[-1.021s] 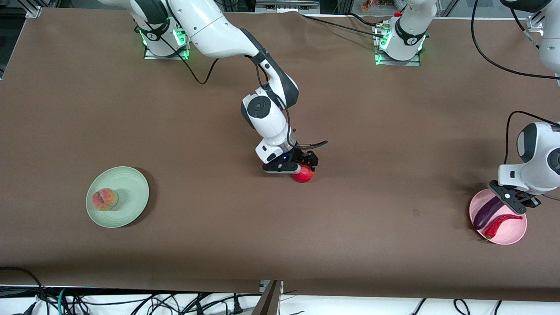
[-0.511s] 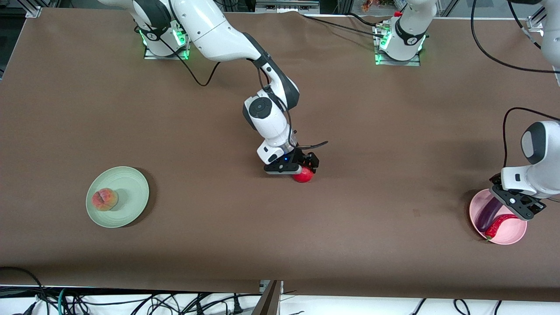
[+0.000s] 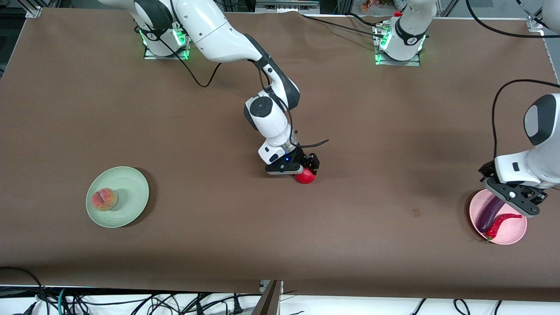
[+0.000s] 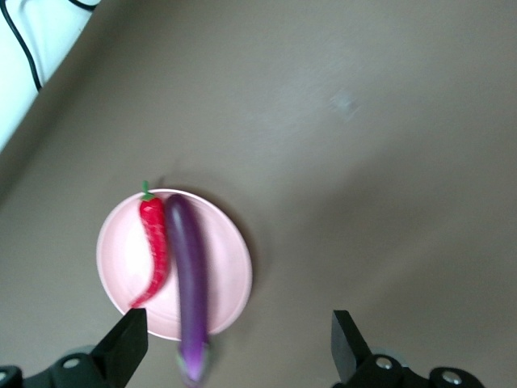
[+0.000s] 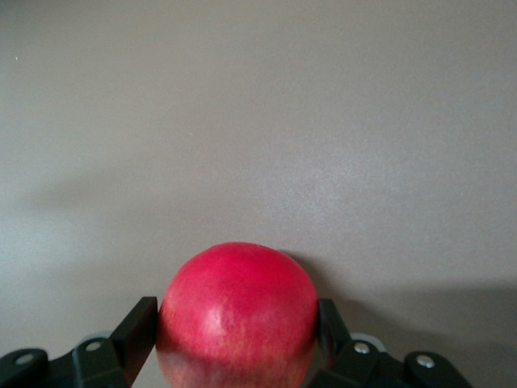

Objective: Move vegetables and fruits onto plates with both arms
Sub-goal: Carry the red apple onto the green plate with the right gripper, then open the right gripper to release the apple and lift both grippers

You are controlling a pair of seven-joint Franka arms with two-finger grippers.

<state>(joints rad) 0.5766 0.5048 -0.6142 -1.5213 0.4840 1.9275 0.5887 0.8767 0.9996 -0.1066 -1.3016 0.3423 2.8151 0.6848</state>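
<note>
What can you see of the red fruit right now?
The red fruit is round, glossy, bright red, paler pink in patches. It sits on the brown table near the middle, on neither plate. The right hand is down over it, one finger against each side, so it looks gripped. No crown shows.

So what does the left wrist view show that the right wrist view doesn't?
Only the left wrist view shows the pink plate holding the purple eggplant and red chili pepper, with the left gripper open above them. Only the right wrist view shows the round red fruit, with the right gripper shut on it. Both show the brown table.
</note>
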